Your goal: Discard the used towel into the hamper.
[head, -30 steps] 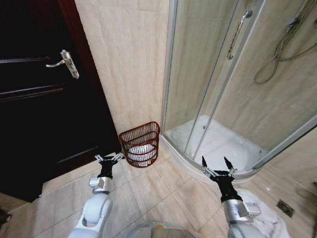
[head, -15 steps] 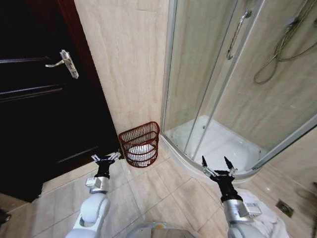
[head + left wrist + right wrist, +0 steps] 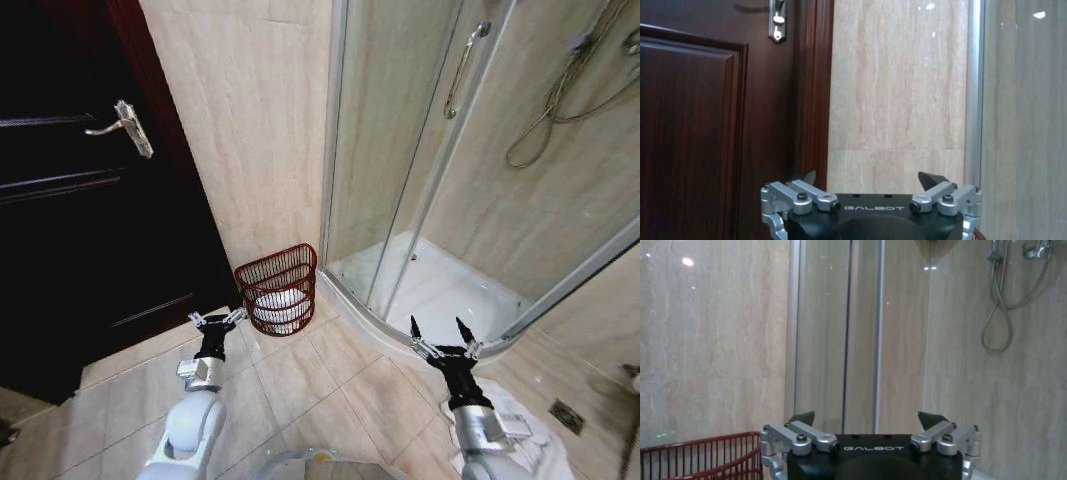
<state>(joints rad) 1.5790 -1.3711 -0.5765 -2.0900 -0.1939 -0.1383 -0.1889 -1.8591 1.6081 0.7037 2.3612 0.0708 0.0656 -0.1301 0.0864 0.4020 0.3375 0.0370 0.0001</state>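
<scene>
Both our grippers are spread wide with nothing between the fingers. The left gripper [image 3: 217, 320] hangs just in front of the hamper [image 3: 277, 290], a bit to its left and well above the floor tiles, not touching it. The right gripper [image 3: 443, 336] is well off to the hamper's right, hovering at the curved front edge of the shower tray [image 3: 440, 290].

Going big to small from there: the glass shower enclosure [image 3: 400, 150] takes up everything to the right of the hamper, starting right beside it, with a chrome handle [image 3: 461, 68] on the door and a shower hose [image 3: 555, 100] hanging on the wall inside. Left of the hamper is the dark wooden door [image 3: 70, 200] with its silver lever handle [image 3: 122, 124]. The beige tiled wall [image 3: 250, 120] runs between door and shower, and the hamper sits on the floor with its flat back against the foot of it, tucked right up to the shower's corner. It's a reddish-brown wire basket and we can see something white [image 3: 280, 300] lying inside. A rumpled white towel [image 3: 520, 440] lies on the floor well to the hamper's right, under our right arm.

From the left wrist we see the open fingers [image 3: 803, 178] against the door frame and wall. From the right wrist the hamper's rim [image 3: 700, 447] shows beside that gripper's open fingers [image 3: 933, 419].
</scene>
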